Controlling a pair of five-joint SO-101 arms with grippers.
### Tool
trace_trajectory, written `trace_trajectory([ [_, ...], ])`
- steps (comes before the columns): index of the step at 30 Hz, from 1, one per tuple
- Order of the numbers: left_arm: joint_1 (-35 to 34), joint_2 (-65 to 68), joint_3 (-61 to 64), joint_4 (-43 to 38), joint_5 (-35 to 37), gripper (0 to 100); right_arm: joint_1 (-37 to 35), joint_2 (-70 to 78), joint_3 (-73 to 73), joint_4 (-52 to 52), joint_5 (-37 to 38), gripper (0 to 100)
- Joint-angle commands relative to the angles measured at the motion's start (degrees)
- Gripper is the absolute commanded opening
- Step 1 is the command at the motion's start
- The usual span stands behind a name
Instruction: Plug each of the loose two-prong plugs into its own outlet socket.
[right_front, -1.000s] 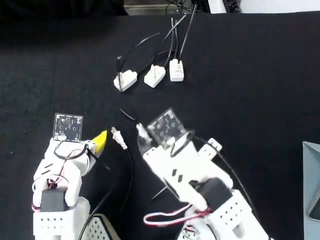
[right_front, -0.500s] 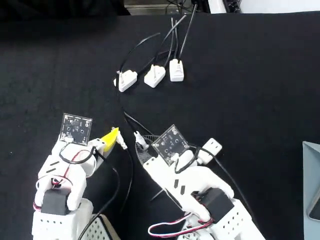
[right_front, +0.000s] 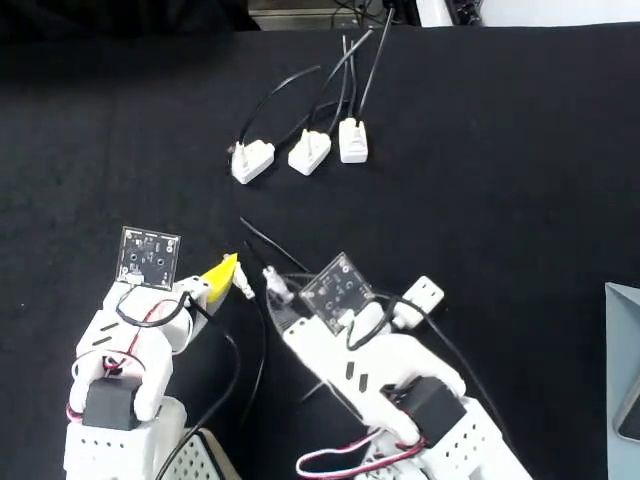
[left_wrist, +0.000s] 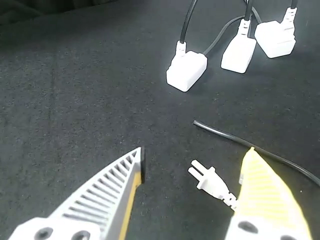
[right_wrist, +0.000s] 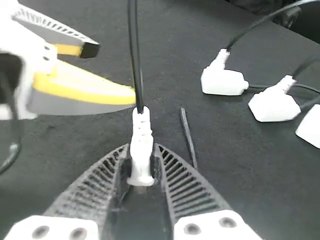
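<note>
1. Left wrist view shows the left gripper (left_wrist: 195, 154) with its jaws wide apart over the black table (left_wrist: 75, 75). The loose plug (left_wrist: 210, 181) lies flat between them, just beside the yellow finger (left_wrist: 260, 185), with its prongs pointing ahead. The three outlet sockets (left_wrist: 239, 52) sit well apart from it.
2. The right gripper (right_wrist: 141, 148) is clamped on a second plug (right_wrist: 141, 162), whose cable (right_wrist: 132, 50) runs out ahead of the fingers.
3. The step in hand looks like the left gripper taking over the plug held by the right gripper. It sits off-centre, so the left gripper should shift sideways until the white body is midway between the jaws. It should then pinch the body, not the prongs or cord, leaving the prongs free and level for insertion.
4. Compared with a second ago, the left gripper has advanced so that its yellow finger is nearer the plug in the right gripper. The right gripper has drawn back a little with its plug, and the cable that lay by the leftmost socket (right_front: 252, 160) has slid away from it.
</note>
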Motion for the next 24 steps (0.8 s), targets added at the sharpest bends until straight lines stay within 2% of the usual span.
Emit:
trace_trajectory([
  [1, 0.6, -0.4, -1.7, -1.3, 0.2, 31, -3.1, -0.8, 0.0, -0.9, 0.0, 1.2],
  [5, 1.5, -0.4, -2.1, -4.8, 0.3, 31, -3.8, -0.8, 0.7, -1.1, 0.0, 1.2],
  [9, 6.0, -0.4, -2.6, -6.0, 0.3, 31, -3.8, -0.8, 0.9, -1.2, 0.0, 1.2],
  [20, 16.5, -4.0, -8.8, 3.0, 0.0, 31, -3.4, -0.8, 1.6, -1.2, 1.8, 1.2],
  [24, 17.0, -3.6, -9.2, 3.3, -0.1, 31, -3.3, -0.8, 1.6, -1.1, 1.8, 1.2],
])
